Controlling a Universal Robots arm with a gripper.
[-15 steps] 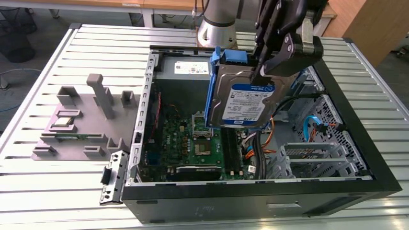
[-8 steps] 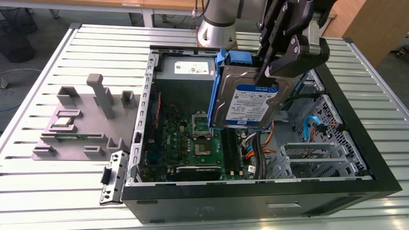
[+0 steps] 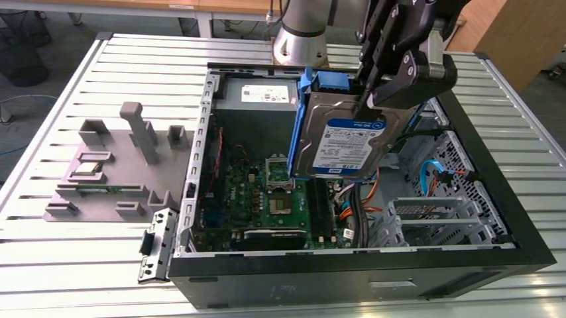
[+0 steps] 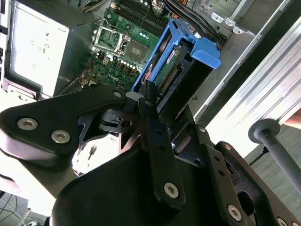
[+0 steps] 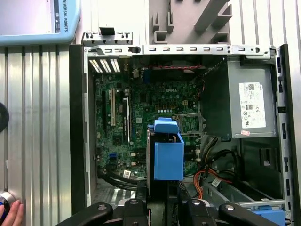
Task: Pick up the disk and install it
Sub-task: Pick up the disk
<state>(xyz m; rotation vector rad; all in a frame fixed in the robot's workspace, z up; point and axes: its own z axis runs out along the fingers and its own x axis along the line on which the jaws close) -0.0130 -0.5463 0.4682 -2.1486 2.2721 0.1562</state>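
- The disk (image 3: pixel 346 142) hung in the air over the open case (image 3: pixel 354 278), tilted, with its blue-and-white label facing the exterior view and one blue rail running down the side on the exterior view's left.
- Its lower end sat above the motherboard (image 3: pixel 252 192), near the socket, and did not touch it as far as the views showed.
- In the second wrist view the disk (image 4: pixel 176 70) showed its blue rails and a blue tab at the far end; in the first wrist view it (image 5: pixel 168 157) appeared end-on as a blue block over the board.
- The gripper (image 3: pixel 376 106) was clamped on the disk's upper end, a black finger pressed against either face.
- In the second wrist view the gripper (image 4: pixel 149 96) pinched the near edge of the disk.
- The power supply (image 3: pixel 256 96) lay in the case's far corner, just beside the disk's upper part.
- Orange cables (image 5: pixel 202 179) ran along the case floor near the disk.
- A grey fixture (image 3: pixel 106 179) stood on the slatted table (image 3: pixel 79 265), at the exterior view's left of the case.
- A hand (image 5: pixel 10 214) rested at the table's edge in the first wrist view.
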